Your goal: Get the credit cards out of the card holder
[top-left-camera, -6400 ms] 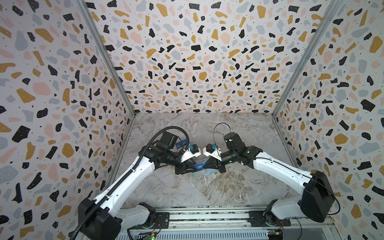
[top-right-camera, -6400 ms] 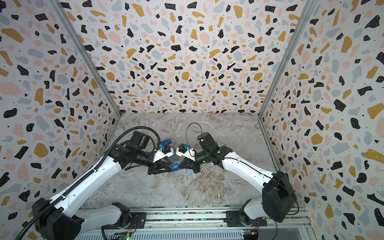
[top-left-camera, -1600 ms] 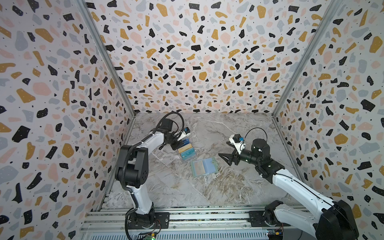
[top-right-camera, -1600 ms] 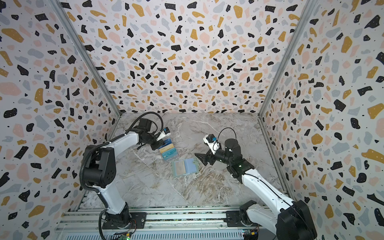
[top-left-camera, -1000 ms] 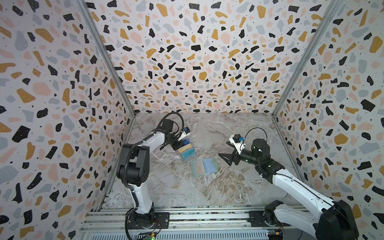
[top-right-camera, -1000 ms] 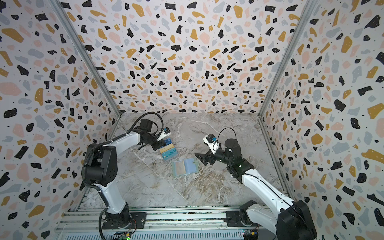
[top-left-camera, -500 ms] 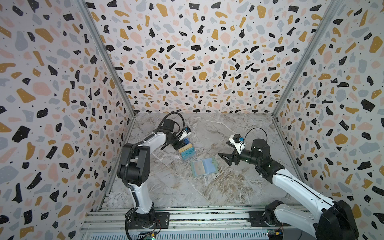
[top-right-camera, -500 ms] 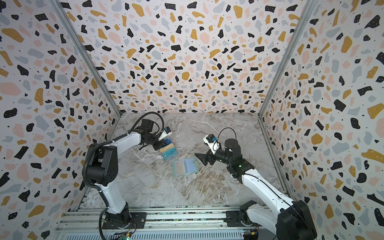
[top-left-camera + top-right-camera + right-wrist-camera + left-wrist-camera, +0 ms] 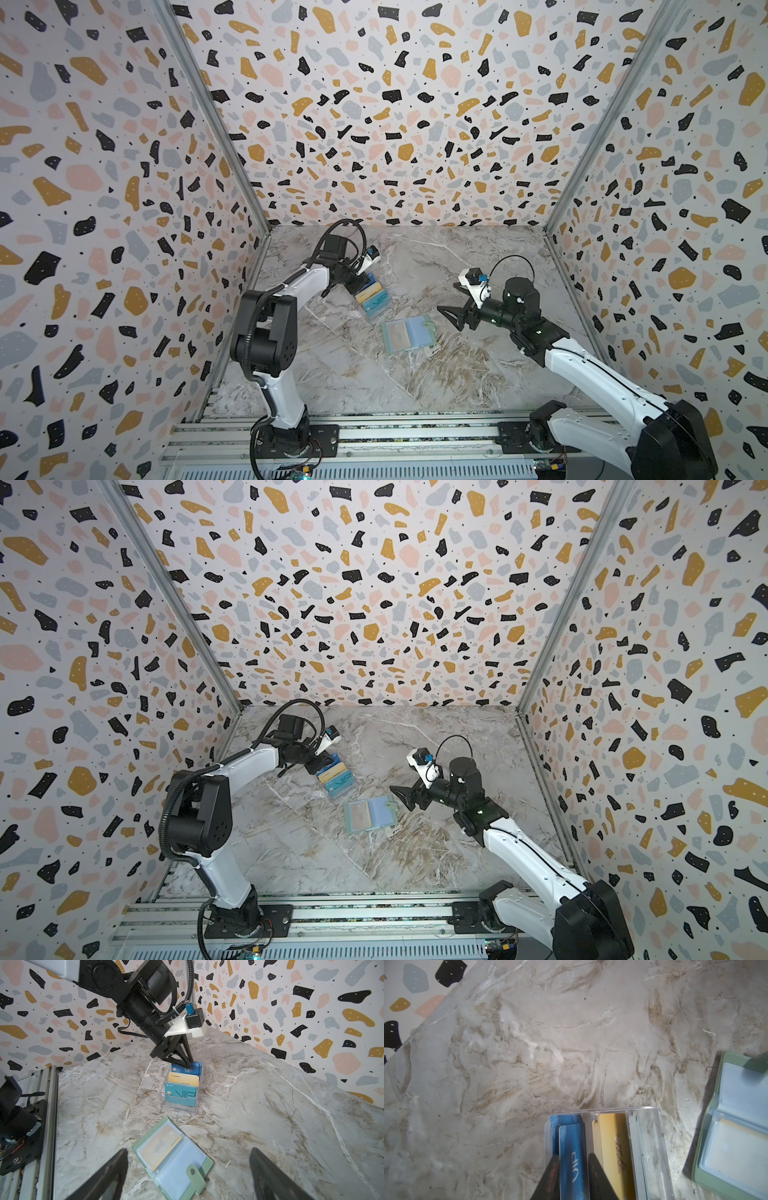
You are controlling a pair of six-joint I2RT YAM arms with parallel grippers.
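Placement step: left tool (image 9: 574, 1156) straddles the dark blue card (image 9: 572, 1140) in the clear stand (image 9: 652, 1147), grip unclear; wide-open right tool (image 9: 188, 1150) should next pull the tan-gold card (image 9: 160, 1145) from the card holder (image 9: 196, 1180).

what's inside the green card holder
One tan-gold card sits in a clear sleeve of the open card holder; the neighbouring sleeve looks empty. Any sleeves stacked underneath are covered, so I cannot tell.

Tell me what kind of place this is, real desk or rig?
Probably a robot test cell: terrazzo-print walls box in a marble-look tabletop, a left arm and right arm mount on an aluminium rail, and the props are a clear card stand and green card holder.
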